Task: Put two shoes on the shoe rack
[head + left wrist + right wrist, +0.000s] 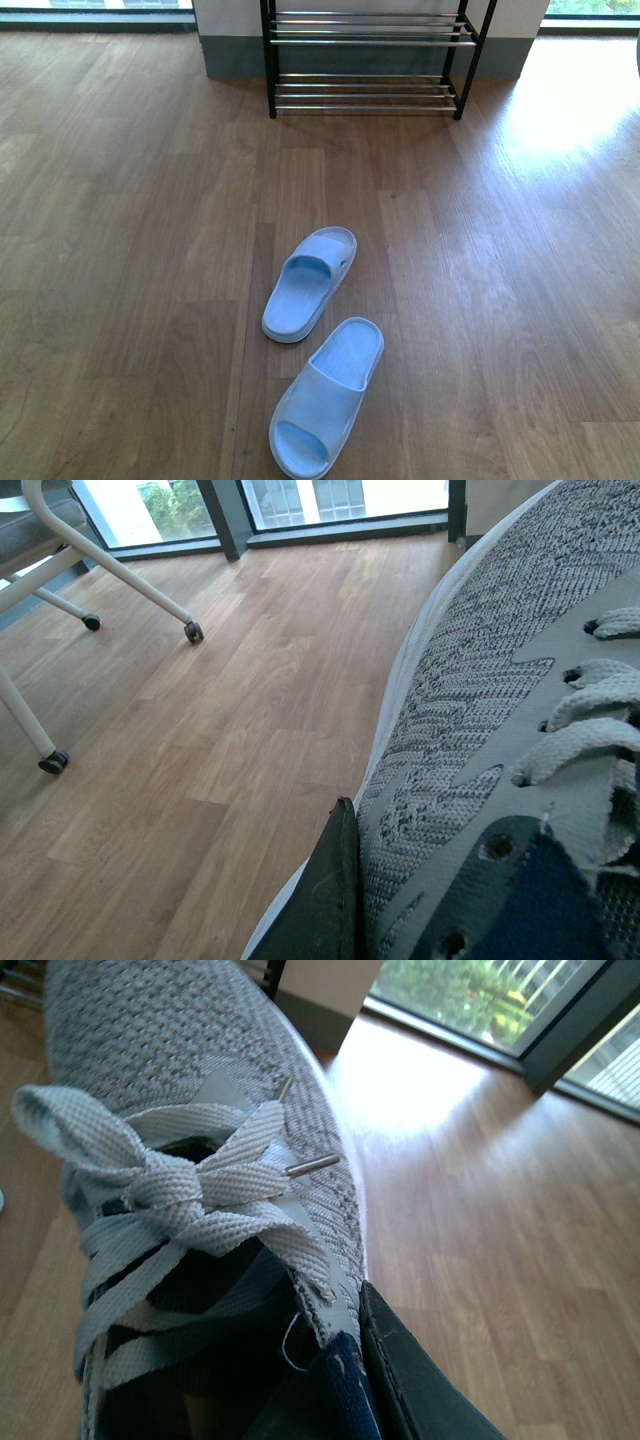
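Left sneaker: grey mesh upper and pale flat laces. It is raised above the wooden floor and fills the near side of the left wrist view. The left gripper holds it at the collar. One dark finger lies flat against the outer mesh wall. The opposing finger is hidden by the shoe.

Right sneaker: same mesh, with the laces tied in a bow. It is also clear of the floor. The right gripper is clamped on the collar edge, with one dark finger pressed against the outside. The other finger is out of sight inside the shoe.

Shoe rack: it stands at the far edge of the floor against the wall base. Only its lower tiers of silver bars are in frame. Neither sneaker rests on it yet.

Two blue slippers, one behind the other, lie mid-floor, well apart from the rack. A white chair frame on casters stands by the window.
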Controlling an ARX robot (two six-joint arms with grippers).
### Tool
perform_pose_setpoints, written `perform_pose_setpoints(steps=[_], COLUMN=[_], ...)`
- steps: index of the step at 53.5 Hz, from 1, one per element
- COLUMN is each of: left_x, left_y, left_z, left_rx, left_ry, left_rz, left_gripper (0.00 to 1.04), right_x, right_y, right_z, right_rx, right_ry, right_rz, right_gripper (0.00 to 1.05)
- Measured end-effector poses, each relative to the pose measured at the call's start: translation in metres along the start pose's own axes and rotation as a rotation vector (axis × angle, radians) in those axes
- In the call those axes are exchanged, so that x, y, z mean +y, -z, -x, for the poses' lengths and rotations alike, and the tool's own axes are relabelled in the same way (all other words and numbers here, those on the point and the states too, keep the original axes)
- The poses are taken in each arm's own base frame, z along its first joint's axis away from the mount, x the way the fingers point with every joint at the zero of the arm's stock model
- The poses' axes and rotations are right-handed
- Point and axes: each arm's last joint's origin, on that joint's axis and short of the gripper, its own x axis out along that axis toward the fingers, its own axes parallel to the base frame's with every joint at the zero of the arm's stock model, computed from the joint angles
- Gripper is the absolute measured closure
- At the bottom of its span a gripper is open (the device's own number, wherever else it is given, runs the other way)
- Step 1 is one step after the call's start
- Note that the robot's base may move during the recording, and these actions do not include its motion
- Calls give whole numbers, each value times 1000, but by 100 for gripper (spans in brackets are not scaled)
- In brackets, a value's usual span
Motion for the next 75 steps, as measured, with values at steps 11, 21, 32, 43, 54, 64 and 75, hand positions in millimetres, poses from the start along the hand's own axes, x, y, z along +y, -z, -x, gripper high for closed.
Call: perform_pose_setpoints(steps=[11,21,32,43,54,64,75], left_x=[0,0,0,0,0,0,0], left_y=[0,0,0,0,0,0,0], left_z=[0,0,0,0,0,0,0], left_rx=[0,0,0,-1,-1,0,0], left_ry=[0,0,0,-9,-6,-3,-1], left_rz=[0,0,0,0,0,0,0], left_gripper=[103,103,103,103,103,103,103], right_x=[4,9,9,9,9,9,9], right_y=[3,3,3,3,3,3,3], right_z=[59,95,95,95,95,95,95], right_rx=[-75,-183,-183,-187,-187,-183,-183], right_ry=[-18,6,9,0,-2,6,6], right_rz=[-17,-42,-51,-52,-56,-56,-56], right_gripper=[103,103,103,103,103,103,103])
